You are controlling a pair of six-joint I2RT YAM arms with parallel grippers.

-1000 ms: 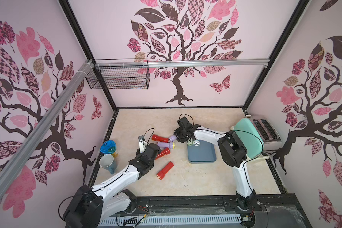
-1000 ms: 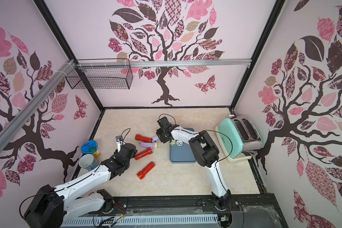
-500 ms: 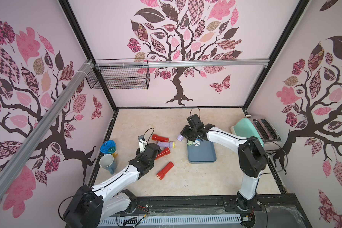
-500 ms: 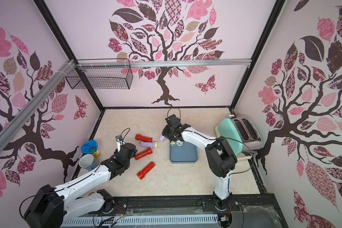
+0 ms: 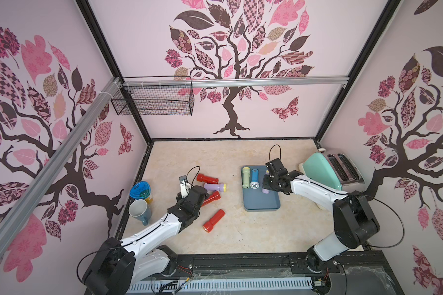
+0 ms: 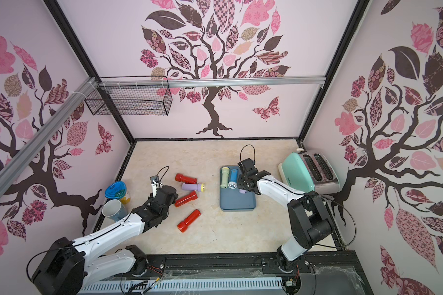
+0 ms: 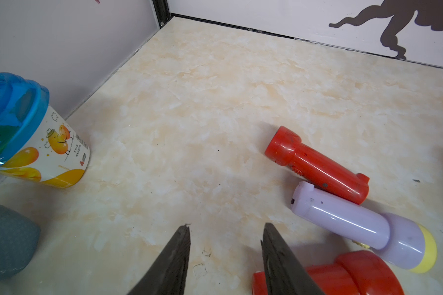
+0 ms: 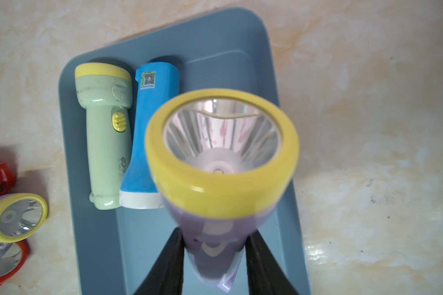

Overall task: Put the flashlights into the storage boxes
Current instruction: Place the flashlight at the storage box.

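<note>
**A:** Where is the lilac plastic flashlight with the yellow head (image 8: 221, 184) sitting?

**B:** It is hanging over the right part of the shallow slate-blue plastic tray (image 8: 241, 38). The right tool (image 8: 215, 237) is pinching its lilac body from both sides. Its shiny reflector is facing the wrist camera. I cannot tell whether its tail is touching the tray floor.

**A:** What is lying inside the tray?

**B:** The pale green plastic flashlight (image 8: 105, 132) and the blue plastic flashlight (image 8: 151, 122) are lying side by side, touching, along the left wall at the far end. The green one's yellow-rimmed head is pointing away from the robot. The blue one's white-rimmed head is pointing toward the robot.

**A:** And outside the tray?

**B:** Four more are lying on the pale marble-patterned table (image 5: 241, 235), to the left of the tray and apart from it. The second lilac flashlight (image 5: 214, 187), also yellow-headed, is touching the far red plastic flashlight (image 5: 206, 178) behind it. The middle red flashlight (image 5: 211, 198) is lying just in front of the lilac one, partly hidden under the left arm. The near red flashlight (image 5: 213, 221) is lying closest to the robot.

**A:** What is the left tool (image 7: 225, 227) doing?

**B:** It is hovering low over bare table, just beside the middle red flashlight. Its jaws are standing spread with nothing between them.

**A:** Anything else around?

**B:** A blue-lidded printed cup (image 5: 140, 189) and a grey-blue mug (image 5: 138, 210) are sitting at the table's left edge. A mint-green toaster (image 5: 322, 171) is sitting at the right edge. A black wire basket (image 5: 154, 102) is hanging from the rail on the back wall.
</note>
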